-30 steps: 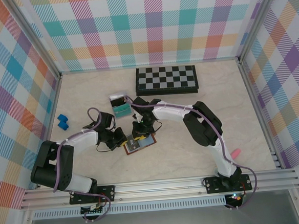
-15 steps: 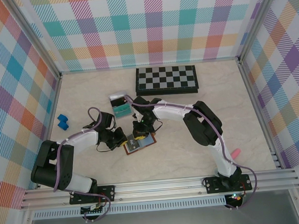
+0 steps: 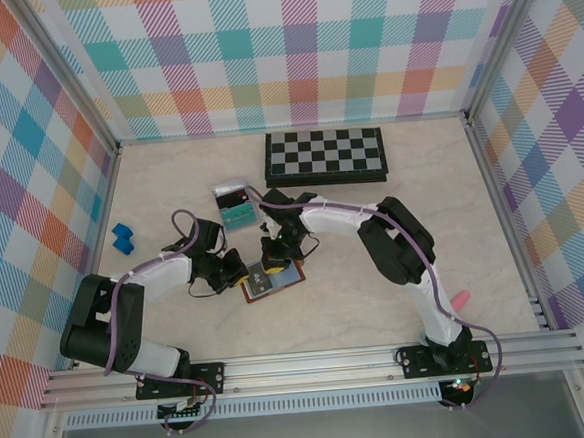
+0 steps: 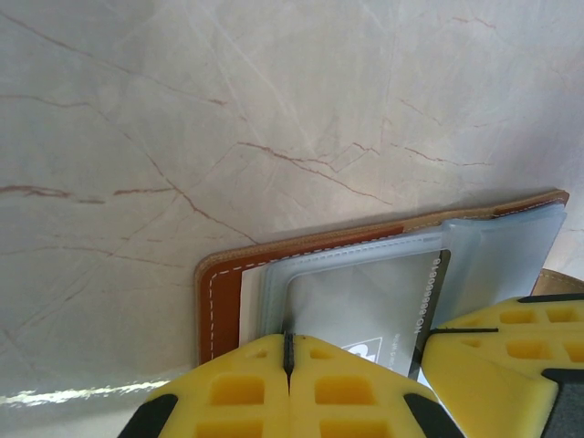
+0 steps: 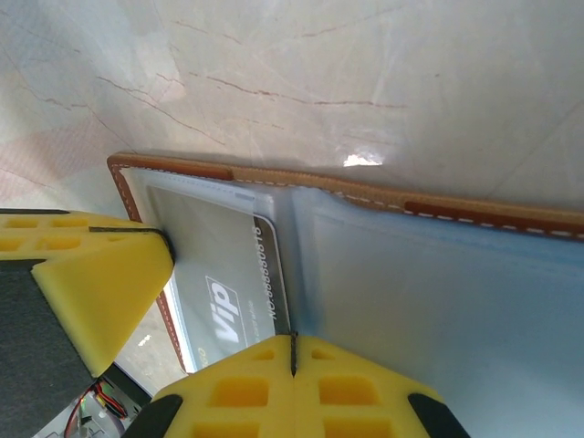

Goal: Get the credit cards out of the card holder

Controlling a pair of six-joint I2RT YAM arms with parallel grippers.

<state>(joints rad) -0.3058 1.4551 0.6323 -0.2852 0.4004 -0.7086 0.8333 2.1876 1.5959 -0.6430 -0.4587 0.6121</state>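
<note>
The card holder (image 4: pixel 219 301) lies open and flat on the pale, marble-look table (image 3: pixel 169 177), near the middle, right under the tips of both arms. Its outside is smooth brown leather with a row of white stitches along the edge. Its inside is soft blue-grey, with see-through plastic pockets (image 5: pixel 429 283) on top. One pocket holds a dark card (image 5: pixel 228 283). The card is thin and flat, with "Vip" and tiny numbers on it in pale print. The left gripper (image 4: pixel 287 351) has chunky yellow pads with little square dents. The pads are pressed tight together, with only a thin line between them, and they sit over the holder's left edge. The right gripper (image 5: pixel 292 351) has the same yellow pads, also squeezed together, just at the dark card's long edge. It is too hard to tell if either one is pinching the card or the pocket. Farther back on the table is a clear tray (image 3: pixel 220 192) with a teal card (image 3: pixel 238 217) inside it. Behind that lies a flat black-and-grey chessboard (image 3: pixel 325 157). A small blue block (image 3: pixel 123 238) sits well off to the left.
</note>
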